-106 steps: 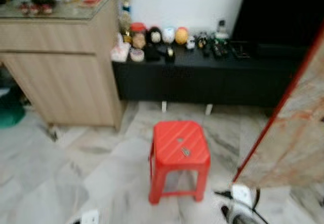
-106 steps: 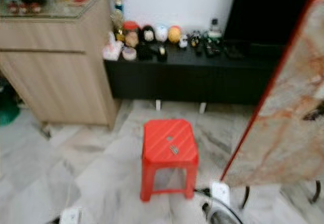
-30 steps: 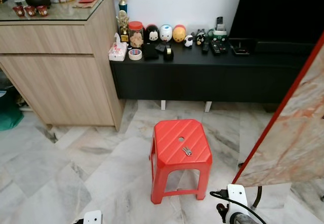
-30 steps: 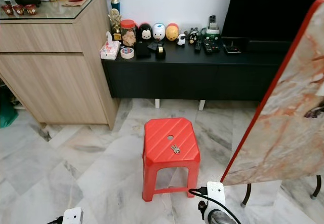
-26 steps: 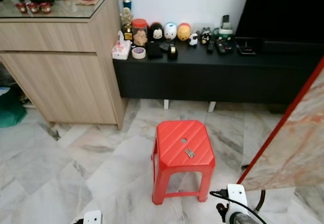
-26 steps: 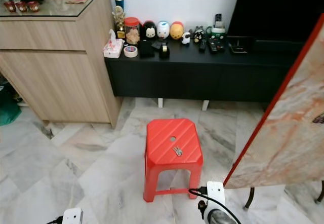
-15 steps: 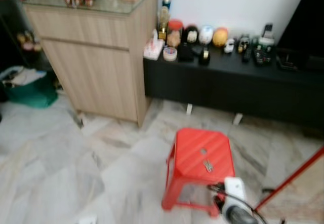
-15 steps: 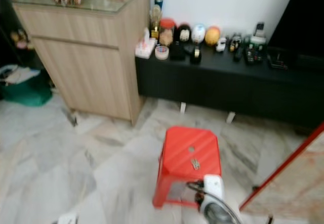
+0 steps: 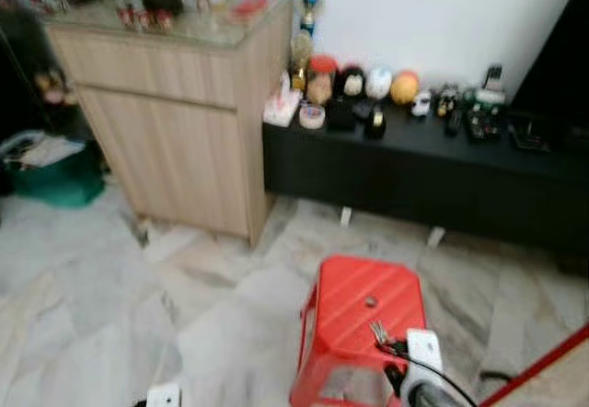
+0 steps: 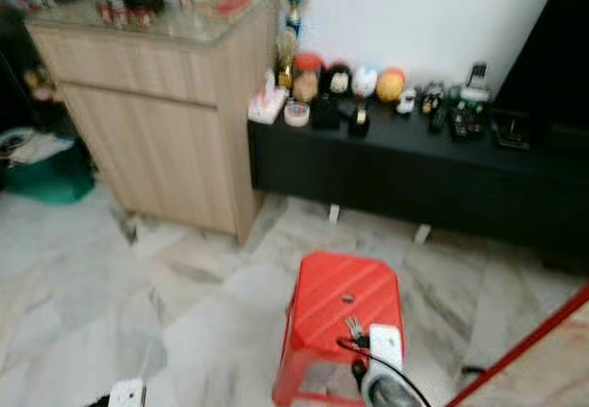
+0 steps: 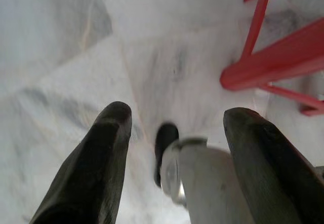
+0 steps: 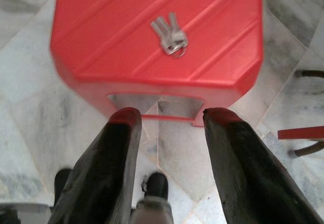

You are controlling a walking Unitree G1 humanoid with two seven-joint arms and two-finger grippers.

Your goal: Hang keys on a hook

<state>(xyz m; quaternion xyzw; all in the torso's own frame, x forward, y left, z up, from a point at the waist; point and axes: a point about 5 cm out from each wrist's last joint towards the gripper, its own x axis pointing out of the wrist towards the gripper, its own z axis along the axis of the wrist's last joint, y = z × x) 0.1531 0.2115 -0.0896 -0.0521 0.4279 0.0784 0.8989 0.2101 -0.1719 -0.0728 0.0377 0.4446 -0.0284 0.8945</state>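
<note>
Red plastic stool (image 12: 157,46) on grey marble floor (image 9: 83,315), keys (image 12: 170,35) on top, right end effector (image 12: 167,120) fingers apart above, left end effector (image 11: 174,117) likewise apart.

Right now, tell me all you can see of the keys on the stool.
The keys are a small silver metal bunch: about three blades fanned out from one ring. They lie flat on the ridged top of the red plastic stool, near its middle, just short of the round hole. Nothing else touches them. The right gripper hangs above the stool's near edge, open.
</note>
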